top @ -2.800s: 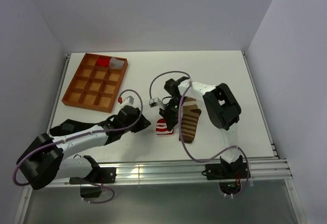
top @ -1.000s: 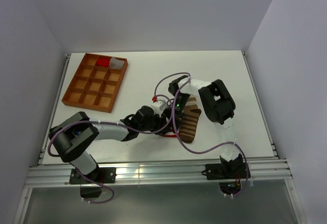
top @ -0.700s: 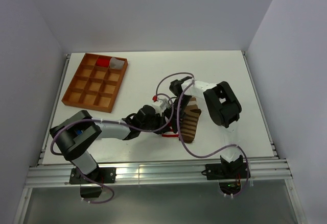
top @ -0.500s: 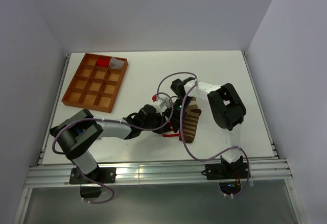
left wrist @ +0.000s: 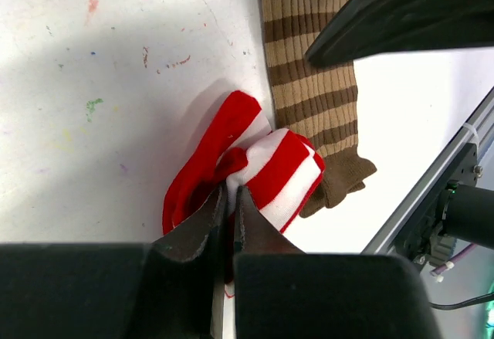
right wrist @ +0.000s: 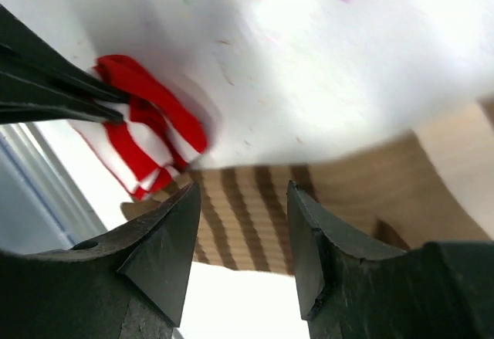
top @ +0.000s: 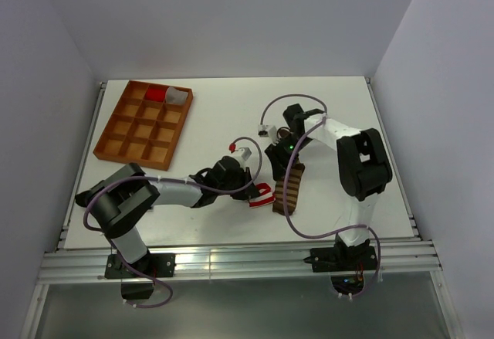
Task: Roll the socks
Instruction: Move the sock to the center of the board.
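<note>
The red-and-white sock (left wrist: 270, 171) lies bunched and partly folded on the white table, and my left gripper (left wrist: 230, 194) is shut on a fold of it. From above, that sock (top: 263, 194) sits just right of the left gripper (top: 252, 188). The brown-and-tan sock (left wrist: 307, 84) lies flat beside it, its cuff touching the red one. My right gripper (right wrist: 243, 227) hovers open over the brown-and-tan sock (right wrist: 309, 200) with nothing between its fingers. In the top view the right gripper (top: 279, 154) stands just beyond the brown sock (top: 287, 191).
An orange compartment tray (top: 116, 134) stands at the back left with a red item (top: 157, 92) in a far cell. The table's front rail (top: 247, 260) runs in front of the socks. Both arms crowd the middle of the table.
My left gripper has shut on the red-and-white sock. My right gripper has opened, let go, and drawn back and up from the socks.
</note>
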Motion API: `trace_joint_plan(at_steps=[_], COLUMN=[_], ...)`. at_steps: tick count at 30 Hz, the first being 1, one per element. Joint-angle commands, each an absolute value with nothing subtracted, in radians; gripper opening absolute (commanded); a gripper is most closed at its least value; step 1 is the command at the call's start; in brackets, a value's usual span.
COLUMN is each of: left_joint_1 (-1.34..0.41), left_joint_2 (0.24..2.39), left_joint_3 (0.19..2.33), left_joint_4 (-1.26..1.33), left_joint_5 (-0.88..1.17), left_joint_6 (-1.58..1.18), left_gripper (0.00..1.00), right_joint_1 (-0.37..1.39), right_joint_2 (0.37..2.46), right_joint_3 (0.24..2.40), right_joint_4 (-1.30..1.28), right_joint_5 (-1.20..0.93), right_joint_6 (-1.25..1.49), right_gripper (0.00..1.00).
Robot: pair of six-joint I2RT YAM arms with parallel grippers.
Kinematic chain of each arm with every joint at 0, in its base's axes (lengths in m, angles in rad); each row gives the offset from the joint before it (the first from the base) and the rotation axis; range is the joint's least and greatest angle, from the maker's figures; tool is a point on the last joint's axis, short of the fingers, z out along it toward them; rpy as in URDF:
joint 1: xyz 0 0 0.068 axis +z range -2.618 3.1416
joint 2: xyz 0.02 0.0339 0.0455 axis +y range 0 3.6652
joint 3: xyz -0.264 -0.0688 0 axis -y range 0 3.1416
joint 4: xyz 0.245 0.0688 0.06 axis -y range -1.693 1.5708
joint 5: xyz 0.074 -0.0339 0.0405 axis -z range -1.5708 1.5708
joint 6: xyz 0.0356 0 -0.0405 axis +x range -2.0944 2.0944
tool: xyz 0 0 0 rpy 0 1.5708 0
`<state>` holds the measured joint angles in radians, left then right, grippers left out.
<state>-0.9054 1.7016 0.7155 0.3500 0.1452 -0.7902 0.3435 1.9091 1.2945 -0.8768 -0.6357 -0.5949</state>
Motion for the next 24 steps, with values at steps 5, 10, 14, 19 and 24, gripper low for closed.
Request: trace_joint_plan(at_steps=[5, 10, 14, 19, 24], left_joint_1=[-0.916, -0.914, -0.91, -0.877, -0.844], left_joint_2=[1.77, 1.789, 1.804, 1.828, 1.848], left_joint_3=[0.738, 0.77, 0.805, 0.827, 0.833], left_joint_4=[0.146, 0.094, 0.028, -0.044, -0.097], left_joint_5=[0.143, 0.143, 0.161, 0.219, 0.277], left_joint_6=[-0.804, -0.825, -0.847, -0.867, -0.861], left_gripper=[0.0, 0.0, 0.0, 0.0, 0.0], right_joint_1=[0.314, 0.275, 0.25, 0.221, 0.206], right_joint_2=[1.884, 1.891, 1.882, 1.859, 1.755], right_joint_3=[1.226, 1.2, 1.195, 1.186, 1.149], right_joint_4=[-0.801, -0.792, -0.79, -0.746, -0.707], right_joint_5=[-0.522, -0.451, -0.379, -0.273, -0.334], right_joint_6=[-0.575, -0.583, -0.584, -0.584, -0.65], right_gripper=[0.54, 0.54, 0.54, 0.54, 0.54])
